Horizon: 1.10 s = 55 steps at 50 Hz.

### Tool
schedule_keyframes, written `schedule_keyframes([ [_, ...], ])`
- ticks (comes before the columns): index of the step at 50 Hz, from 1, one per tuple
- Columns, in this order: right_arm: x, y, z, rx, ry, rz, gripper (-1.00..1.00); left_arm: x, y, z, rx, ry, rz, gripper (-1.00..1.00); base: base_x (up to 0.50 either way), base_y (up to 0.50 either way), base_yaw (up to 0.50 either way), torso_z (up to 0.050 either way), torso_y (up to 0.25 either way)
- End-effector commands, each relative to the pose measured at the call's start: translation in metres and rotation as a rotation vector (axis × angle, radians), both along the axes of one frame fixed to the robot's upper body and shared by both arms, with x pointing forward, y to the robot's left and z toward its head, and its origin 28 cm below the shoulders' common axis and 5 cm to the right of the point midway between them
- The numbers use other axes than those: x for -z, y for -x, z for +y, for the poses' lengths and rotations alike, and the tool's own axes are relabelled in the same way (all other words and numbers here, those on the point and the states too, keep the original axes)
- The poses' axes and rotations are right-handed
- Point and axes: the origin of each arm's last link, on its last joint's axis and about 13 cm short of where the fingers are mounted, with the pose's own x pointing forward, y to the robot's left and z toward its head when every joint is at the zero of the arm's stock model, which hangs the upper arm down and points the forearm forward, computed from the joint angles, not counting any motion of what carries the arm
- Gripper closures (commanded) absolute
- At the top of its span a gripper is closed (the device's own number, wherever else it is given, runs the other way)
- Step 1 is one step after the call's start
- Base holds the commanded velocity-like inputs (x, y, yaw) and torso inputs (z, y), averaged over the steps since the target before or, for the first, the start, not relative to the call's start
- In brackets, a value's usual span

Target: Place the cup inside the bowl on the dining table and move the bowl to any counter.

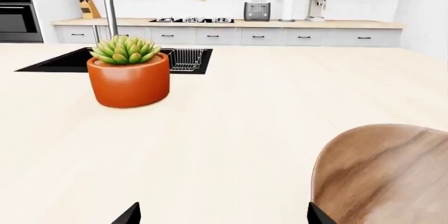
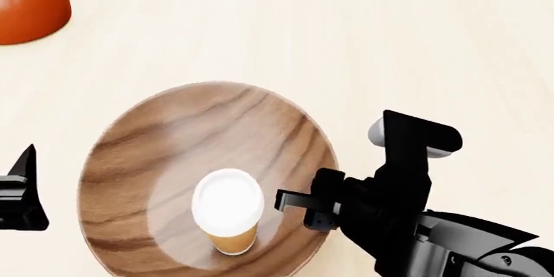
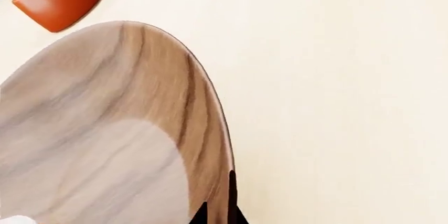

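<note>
Cup (image 2: 228, 211) tan, white lid, upright in streaked bowl (image 2: 165, 154); right pincer (image 3: 218, 211) clamped on rim; left pincer (image 1: 220, 214) apart.

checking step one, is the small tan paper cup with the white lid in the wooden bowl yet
Yes: the small tan paper cup with the white lid stands upright inside the large streaked wooden bowl, seen in the head view.

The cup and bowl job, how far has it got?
Half done. The cup already stands inside the bowl. The right gripper is closed on the bowl's rim, the left gripper open beside it. The bowl still sits on the dining table; carrying it to the counter remains.
</note>
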Motion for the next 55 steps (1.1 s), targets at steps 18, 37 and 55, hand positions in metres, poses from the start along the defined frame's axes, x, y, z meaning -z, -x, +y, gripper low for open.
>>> schedule_keyframes([
  [18, -0.052, -0.016, -0.017, 0.037, -0.084, -0.024, 1.0, 0.001, -0.002, 0.0, 0.006, 0.009, 0.001, -1.0, 0.0, 0.0, 0.0, 0.0, 0.001],
  [37, -0.058, -0.018, -0.036, 0.122, -0.194, 0.001, 1.0, 0.003, -0.004, -0.001, 0.008, 0.011, 0.007, -1.0, 0.0, 0.0, 0.0, 0.0, 0.0],
  [55, -0.063, -0.002, -0.068, 0.201, -0.253, -0.017, 1.0, -0.008, -0.002, 0.003, 0.007, 0.004, -0.013, -1.0, 0.0, 0.0, 0.0, 0.0, 0.001],
])
